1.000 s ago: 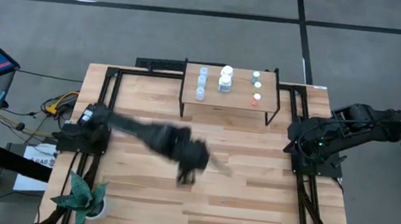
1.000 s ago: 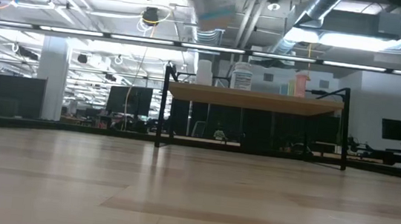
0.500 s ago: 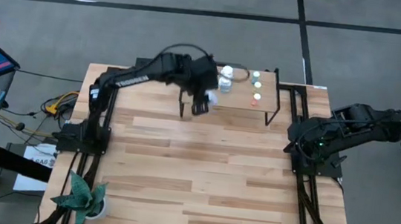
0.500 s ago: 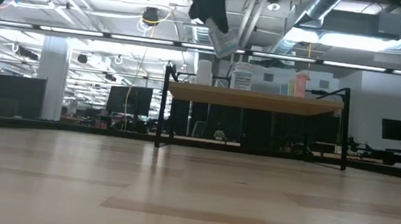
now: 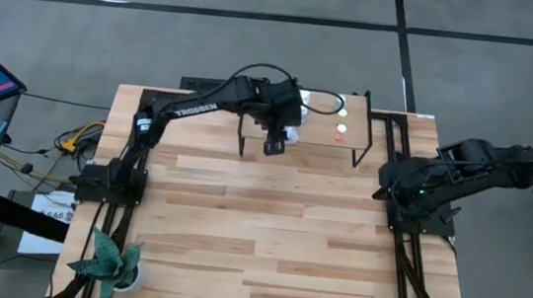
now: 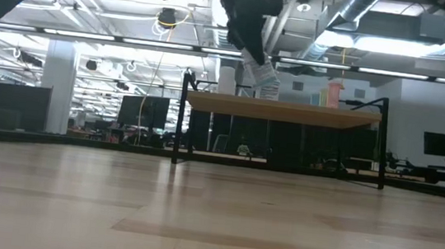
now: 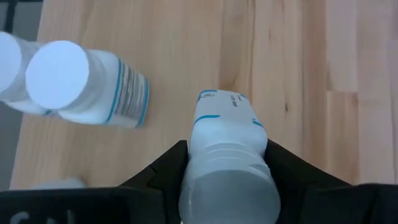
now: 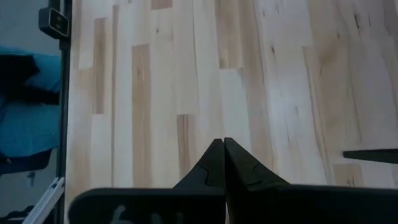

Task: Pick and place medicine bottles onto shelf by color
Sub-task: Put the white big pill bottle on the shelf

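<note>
My left gripper (image 5: 276, 140) is over the small light-wood shelf (image 5: 319, 138) at the table's far side, shut on a large white bottle (image 7: 227, 155), which also shows in the low view (image 6: 265, 78). Two more white bottles (image 7: 81, 87) stand on the shelf board beside it. Small bottles, one of them orange, stand on the shelf's right part. The arm hides the ones on the shelf's left part. My right gripper (image 8: 224, 146) is shut and empty, with its arm folded at the table's right edge (image 5: 432, 181). My left gripper pinches the white bottle between its two fingers (image 7: 166, 171), which lie on opposite sides of the bottle's upper body (image 7: 199, 163) below the cap. The fingers come from above, slanting down. The bottle hangs tilted below them, its base (image 6: 267, 93) just over the shelf board; whether it touches I cannot tell.
The shelf stands on thin black legs (image 6: 179, 124) on the wooden tabletop (image 5: 267, 238). A potted plant (image 5: 108, 259) sits at the table's near left corner. Black frame rails (image 5: 404, 253) run along both table sides.
My left gripper has carried the white bottle from above the middle of the table up and toward the far edge to the shelf. It has then gone a little toward the right and down, so the tilted bottle now hangs close over the shelf board.
</note>
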Tool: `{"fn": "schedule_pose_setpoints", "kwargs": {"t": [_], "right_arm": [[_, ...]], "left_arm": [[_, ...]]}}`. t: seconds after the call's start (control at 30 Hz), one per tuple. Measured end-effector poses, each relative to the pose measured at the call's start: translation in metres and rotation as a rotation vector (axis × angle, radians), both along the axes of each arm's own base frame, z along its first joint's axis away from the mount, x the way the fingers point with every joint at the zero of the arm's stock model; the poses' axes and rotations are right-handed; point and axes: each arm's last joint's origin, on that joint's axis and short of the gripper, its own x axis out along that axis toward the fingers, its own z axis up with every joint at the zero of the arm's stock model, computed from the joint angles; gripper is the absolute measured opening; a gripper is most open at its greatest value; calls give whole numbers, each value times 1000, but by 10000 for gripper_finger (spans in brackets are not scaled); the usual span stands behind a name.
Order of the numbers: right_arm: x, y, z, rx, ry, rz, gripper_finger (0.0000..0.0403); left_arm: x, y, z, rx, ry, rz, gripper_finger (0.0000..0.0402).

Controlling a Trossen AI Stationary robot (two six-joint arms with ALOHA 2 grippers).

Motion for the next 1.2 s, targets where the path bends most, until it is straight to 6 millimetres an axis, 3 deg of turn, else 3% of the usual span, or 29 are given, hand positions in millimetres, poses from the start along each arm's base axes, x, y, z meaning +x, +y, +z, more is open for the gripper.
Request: {"fn": "schedule_pose_setpoints", "kwargs": {"t": [0.17, 0.33, 0.57, 0.7, 1.0, 1.2], "right_arm": [[4, 1, -3, -9, 36, -3, 8], [14, 4, -5, -22, 37, -11, 8], [32, 8, -13, -41, 97, -12, 8], [37, 10, -16, -49, 124, -9, 8], [38, 12, -16, -47, 123, -5, 8], [38, 12, -16, -46, 123, -4, 8]], "left_arm": [[3, -9, 2, -13, 10, 10, 142], [6, -42, -2, -112, 52, -1, 142], [39, -107, -50, -194, 156, -114, 142], [53, -132, -74, -255, 177, -159, 142], [65, -158, -137, -243, 377, -144, 141], [64, -166, -142, -220, 380, -154, 149]]}}
